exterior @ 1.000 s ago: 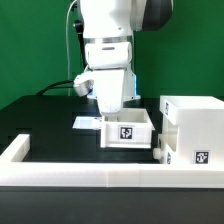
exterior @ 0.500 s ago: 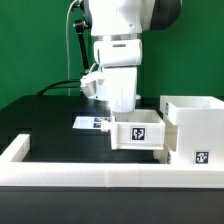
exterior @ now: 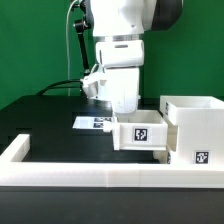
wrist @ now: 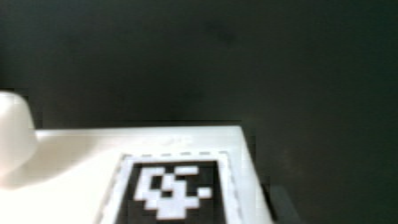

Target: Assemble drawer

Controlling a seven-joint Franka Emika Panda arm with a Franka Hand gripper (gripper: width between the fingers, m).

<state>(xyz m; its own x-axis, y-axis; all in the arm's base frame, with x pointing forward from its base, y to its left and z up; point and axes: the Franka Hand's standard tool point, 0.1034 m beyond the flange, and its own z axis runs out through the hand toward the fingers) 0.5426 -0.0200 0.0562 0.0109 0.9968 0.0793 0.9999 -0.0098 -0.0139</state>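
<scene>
My gripper (exterior: 125, 108) reaches down into a small white open-top box (exterior: 140, 133) with a square tag on its front, and is shut on that box's wall; the fingertips are hidden inside it. The box sits right against the large white housing (exterior: 195, 118) on the exterior view's right. A second tagged white part (exterior: 198, 156) shows low at the housing's front. The wrist view shows a white tagged surface (wrist: 169, 190) close up over the black table (wrist: 214, 60); the jaws do not show clearly there.
The marker board (exterior: 90, 123) lies on the black table behind the small box, partly hidden. A low white border wall (exterior: 60, 168) runs along the front and up the exterior view's left side. A black cable hangs behind the arm.
The gripper and the small box moved together toward the exterior view's right, up to the housing. In the last half second almost nothing moved.
</scene>
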